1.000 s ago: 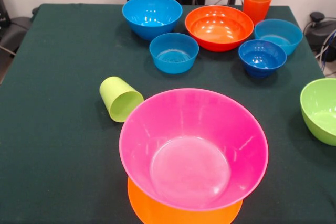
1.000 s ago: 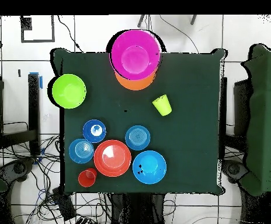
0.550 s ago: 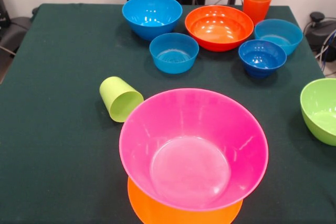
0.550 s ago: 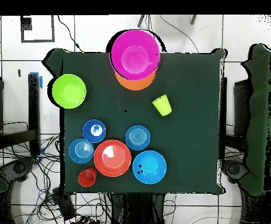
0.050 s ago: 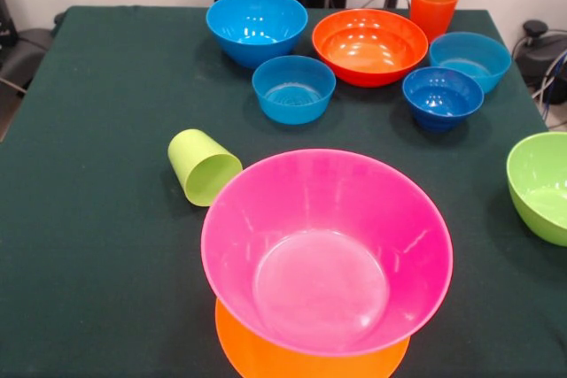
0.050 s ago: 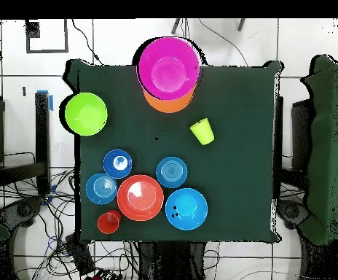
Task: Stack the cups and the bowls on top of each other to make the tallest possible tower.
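Tower: pink bowl (image 5: 326, 254) upright on the upturned light-orange bowl (image 5: 266, 356), whose rim shows beneath it; two pieces high, at one table edge.
Lime-green cup (image 5: 203, 165): on its side, mouth open toward the front camera, just beside the tower, not touching that I can tell.
Lime-green bowl (image 5: 540, 185): upright, alone, apart from the tower at the table's side edge.
Medium blue bowl (image 5: 257, 26): upright, in the cluster at the opposite end of the table.
Red-orange bowl (image 5: 369, 45): upright, next to the medium blue bowl.
Small blue bowls: three, upright: one (image 5: 293, 88) before the medium blue bowl, a darker one (image 5: 442, 97), a paler one (image 5: 469, 59) close by it.
Orange cup (image 5: 433, 8): upright, at the table corner beyond the red-orange bowl.
Table (image 5: 97, 219): dark green cloth.
Gripper: jaws wide open and empty, with nothing between them.
Step in hand: judged between placements; the tower awaits its third piece.
Next move calls for: probably fetching a medium bowl, then lowering it centred onto the pink bowl.
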{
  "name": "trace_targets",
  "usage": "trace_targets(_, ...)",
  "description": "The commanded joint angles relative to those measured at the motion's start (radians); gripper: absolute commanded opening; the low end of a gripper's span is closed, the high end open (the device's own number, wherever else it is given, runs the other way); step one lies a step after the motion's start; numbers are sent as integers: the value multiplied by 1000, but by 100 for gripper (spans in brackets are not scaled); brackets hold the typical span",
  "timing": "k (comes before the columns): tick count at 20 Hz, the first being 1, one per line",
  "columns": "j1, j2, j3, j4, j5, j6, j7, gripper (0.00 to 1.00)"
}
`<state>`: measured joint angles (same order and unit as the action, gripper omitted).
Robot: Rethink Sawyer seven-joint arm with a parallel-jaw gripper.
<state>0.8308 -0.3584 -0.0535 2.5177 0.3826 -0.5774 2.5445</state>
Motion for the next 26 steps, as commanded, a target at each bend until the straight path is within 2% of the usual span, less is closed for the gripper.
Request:
trace_targets(1, -51, -10, 94, -130, -66, -54, 180, 100)
trace_targets(7, -87, -4, 108, -142, -149, -111, 201, 100)
trace_targets(13, -123, 3, 109, -160, -187, -162, 218, 100)
trace_targets(19, -131, 5, 110, -184, -152, -147, 190, 100)
trace_targets(26, -146, 34, 95, -212, -155, -153, 169, 100)
